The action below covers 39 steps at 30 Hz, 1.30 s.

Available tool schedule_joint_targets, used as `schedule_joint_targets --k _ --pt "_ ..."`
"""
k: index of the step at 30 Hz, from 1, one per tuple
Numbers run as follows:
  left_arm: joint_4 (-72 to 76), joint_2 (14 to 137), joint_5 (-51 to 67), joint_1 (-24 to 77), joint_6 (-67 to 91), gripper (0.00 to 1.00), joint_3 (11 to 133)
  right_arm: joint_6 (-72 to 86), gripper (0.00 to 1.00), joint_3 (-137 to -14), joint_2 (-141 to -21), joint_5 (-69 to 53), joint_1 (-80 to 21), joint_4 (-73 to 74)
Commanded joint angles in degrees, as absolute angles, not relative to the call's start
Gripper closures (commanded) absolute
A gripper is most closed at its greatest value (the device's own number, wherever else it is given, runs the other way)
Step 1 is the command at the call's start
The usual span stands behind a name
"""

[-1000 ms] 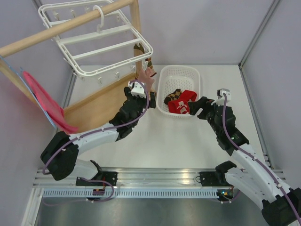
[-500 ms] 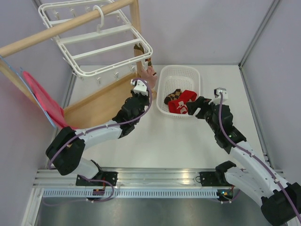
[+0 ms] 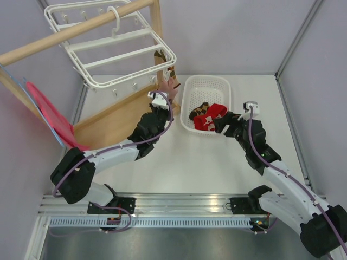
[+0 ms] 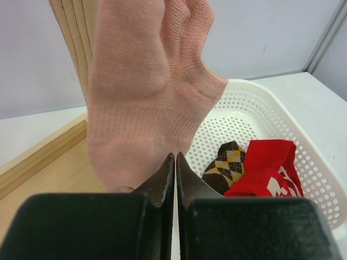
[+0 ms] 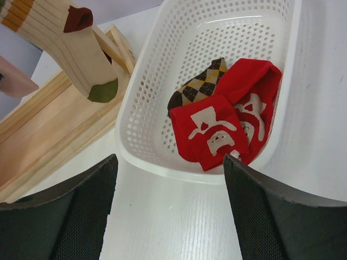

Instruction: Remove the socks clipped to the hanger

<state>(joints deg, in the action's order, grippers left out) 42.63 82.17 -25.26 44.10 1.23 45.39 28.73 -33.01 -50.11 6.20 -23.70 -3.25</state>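
The white hanger (image 3: pixel 135 72) hangs from a wooden bar. A pale pink sock (image 3: pixel 171 85) (image 4: pixel 141 92) dangles from its right corner. My left gripper (image 3: pixel 165 96) (image 4: pixel 175 155) is shut, its tips empty beside the pink sock's lower edge. A cream sock (image 5: pixel 81 54) with a green toe and brown heel hangs beside it. Two red socks (image 3: pixel 209 118) (image 5: pixel 217 130) and a brown checkered sock (image 3: pixel 199 108) (image 5: pixel 200 84) lie in the white mesh basket (image 3: pixel 187 103) (image 5: pixel 135 108). My right gripper (image 3: pixel 219 124) (image 5: pixel 169 160) hovers open, holding nothing, at the basket's near right rim.
The wooden rack's bar (image 3: pixel 81 27) and post (image 3: pixel 157 21) carry the hanger. Its sloping wooden base board (image 3: pixel 108 122) lies left of the basket. A red mesh item (image 3: pixel 49 111) leans at the far left. Grey walls close the back and sides.
My left gripper went from open to shut and moved up and back under the pink sock. The right arm crept slightly left toward the basket, still open.
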Motion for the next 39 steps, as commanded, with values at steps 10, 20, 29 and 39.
schedule_joint_targets --k 10,20,29,39 --pt "44.65 79.89 -27.25 43.95 3.52 0.00 42.89 29.00 0.18 -31.29 -51.68 4.83 -23.47 -8.43" --pt "46.05 84.64 -33.05 43.68 2.11 0.00 46.50 28.39 0.18 -31.46 -54.05 4.13 -23.47 -10.37" --pt "50.71 89.46 -31.90 43.51 -2.02 0.00 48.86 27.95 0.18 -31.38 -58.97 2.99 -23.38 -13.71" --pt "54.93 92.55 -32.35 40.34 -1.58 0.00 50.36 27.07 0.18 -33.13 -58.71 1.67 -23.47 -13.89"
